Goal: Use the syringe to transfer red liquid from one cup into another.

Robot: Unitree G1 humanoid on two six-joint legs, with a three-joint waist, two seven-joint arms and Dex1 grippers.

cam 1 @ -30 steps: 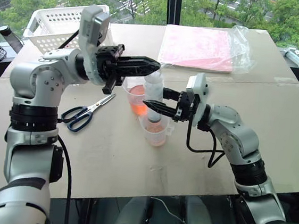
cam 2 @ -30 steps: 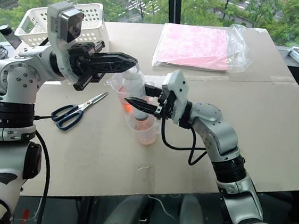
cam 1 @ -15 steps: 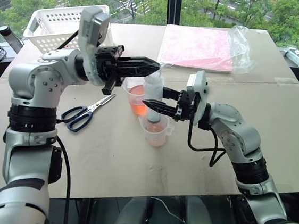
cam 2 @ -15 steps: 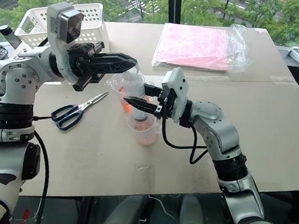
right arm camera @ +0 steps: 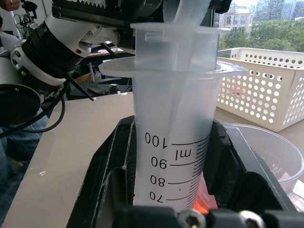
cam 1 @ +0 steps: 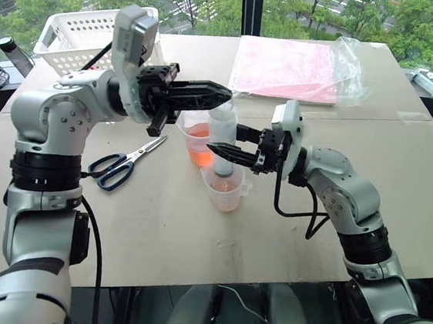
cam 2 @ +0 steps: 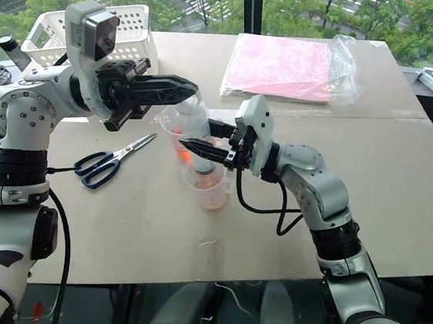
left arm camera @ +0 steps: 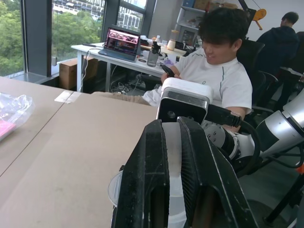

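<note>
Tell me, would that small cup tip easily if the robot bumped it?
Probably. The small cup is narrow, thin clear plastic holding only a little red liquid, so it looks light. The syringe stands upright in it, gripped by both grippers, so a sideways nudge could lever it over.

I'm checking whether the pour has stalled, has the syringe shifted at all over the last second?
Yes, slightly. The syringe stands upright over the small cup, slightly higher than it was, level with the scissors. Both pincers grip it unchanged.
</note>
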